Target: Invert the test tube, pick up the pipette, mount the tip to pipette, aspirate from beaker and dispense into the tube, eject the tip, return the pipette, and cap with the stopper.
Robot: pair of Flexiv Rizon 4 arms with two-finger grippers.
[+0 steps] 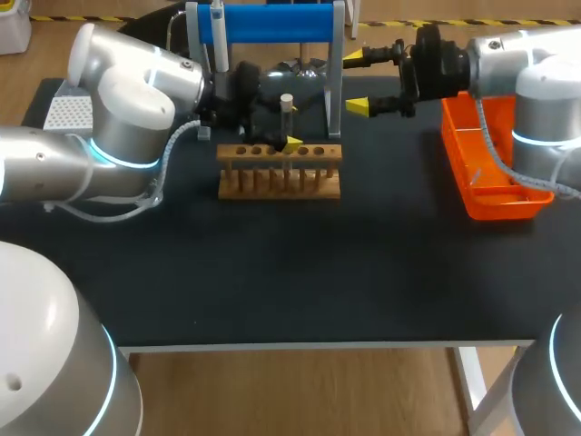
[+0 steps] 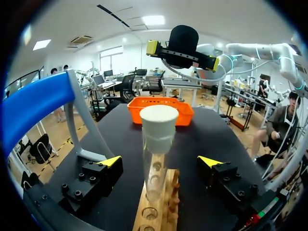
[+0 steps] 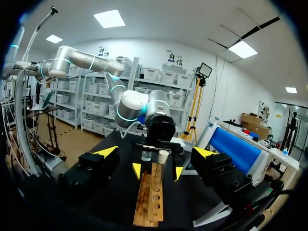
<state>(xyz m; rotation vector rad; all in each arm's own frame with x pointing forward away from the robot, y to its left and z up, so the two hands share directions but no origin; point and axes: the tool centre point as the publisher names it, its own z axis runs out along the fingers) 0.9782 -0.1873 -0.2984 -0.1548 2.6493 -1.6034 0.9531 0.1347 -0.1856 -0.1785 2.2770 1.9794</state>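
A glass test tube (image 1: 287, 123) stands upright in the wooden rack (image 1: 280, 171), with a white stopper (image 1: 287, 98) on its mouth. My left gripper (image 1: 283, 136) is open around the tube. In the left wrist view the tube (image 2: 155, 168) rises between the spread fingers (image 2: 111, 161) without touching them. My right gripper (image 1: 357, 82) is open and empty, to the right of the rack beside the stand's post. In its view the right gripper (image 3: 155, 152) faces the rack (image 3: 149, 197) and the stoppered tube (image 3: 163, 159). The pipette (image 1: 218, 36) hangs on the blue stand (image 1: 272, 23).
An orange tray (image 1: 495, 177) lies at the table's right side, under my right arm. A tip box (image 1: 68, 111) sits at the back left. A small beaker (image 3: 146, 155) stands behind the rack. The table's front half holds nothing.
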